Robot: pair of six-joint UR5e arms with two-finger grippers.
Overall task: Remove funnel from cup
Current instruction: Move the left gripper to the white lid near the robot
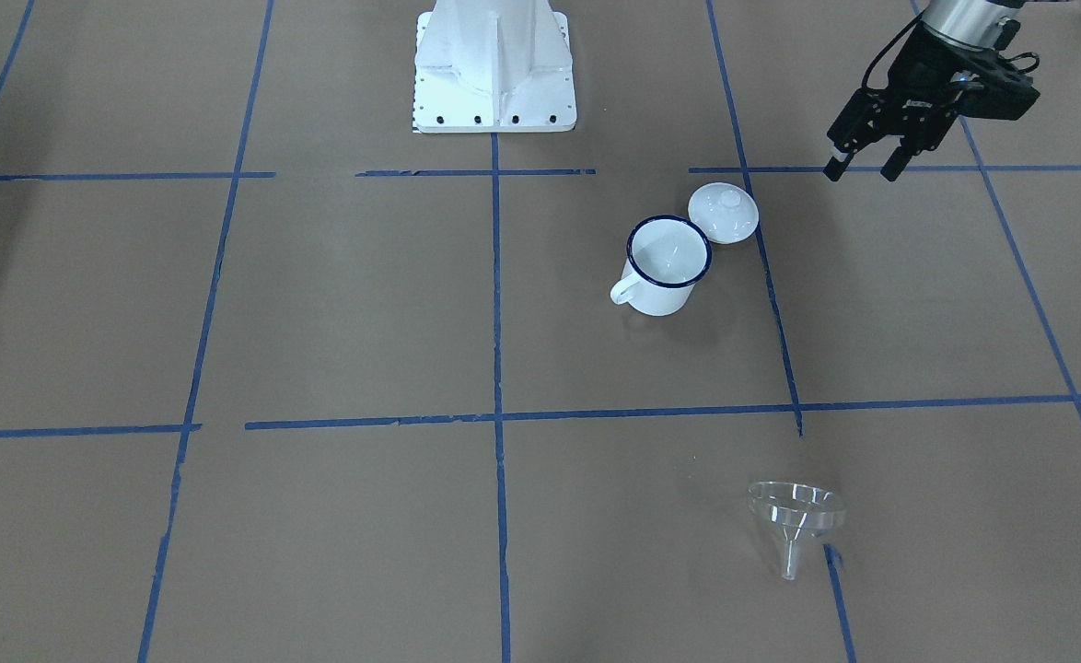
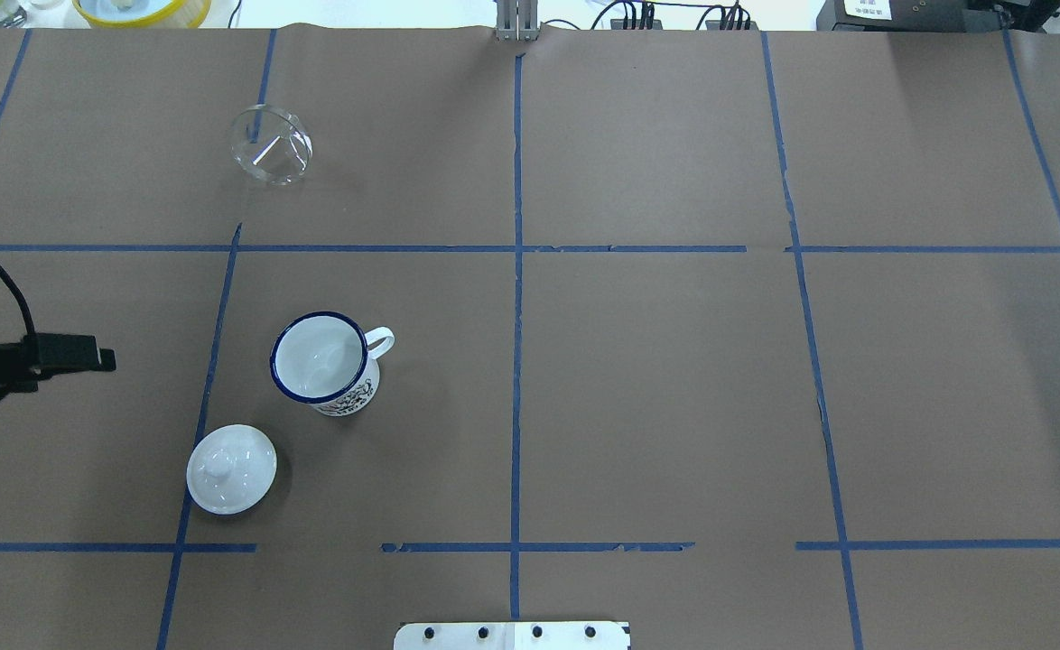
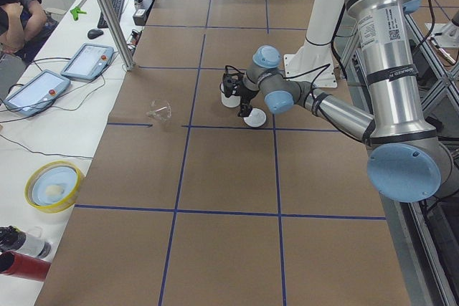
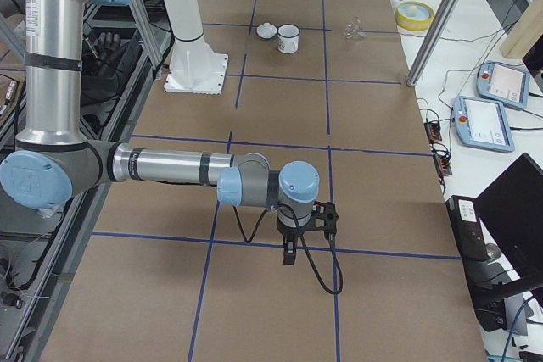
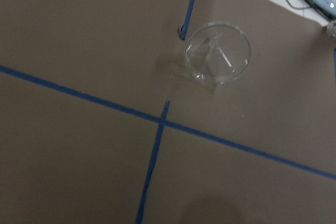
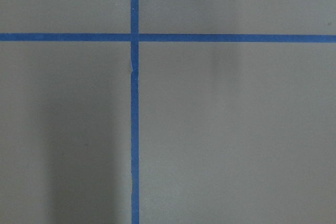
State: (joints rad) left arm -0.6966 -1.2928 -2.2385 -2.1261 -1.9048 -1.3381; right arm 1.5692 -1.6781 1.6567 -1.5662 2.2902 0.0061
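Nearest the robot on its left side, the left arm's black two-finger pincer (image 1: pixel 863 170) hangs above the brown paper-covered counter (image 1: pixel 319 304) with its fingers spread and nothing between them. Just inward of it lie the white round knobbed lid (image 1: pixel 723 212) and, right beside the lid, the white enamel mug with a dark blue rim (image 1: pixel 668 262), standing upright with nothing in it. Farther out, past a line of blue tape and well apart from the mug, rests the small clear plastic funnel (image 1: pixel 796 516). It is out of the cup and on the bare counter, so the task looks done. From the left pincer the funnel lies forward, away from the robot, and slightly toward the counter's middle. It appears tipped on its side, its long axis running roughly away from the robot, wide mouth turned back toward the robot and narrow spout pointing to the operators' edge. Any further handling would fall to the left arm, plainly the nearer one. The right pincer (image 4: pixel 289 256) hangs over the counter's opposite end, and it is spread
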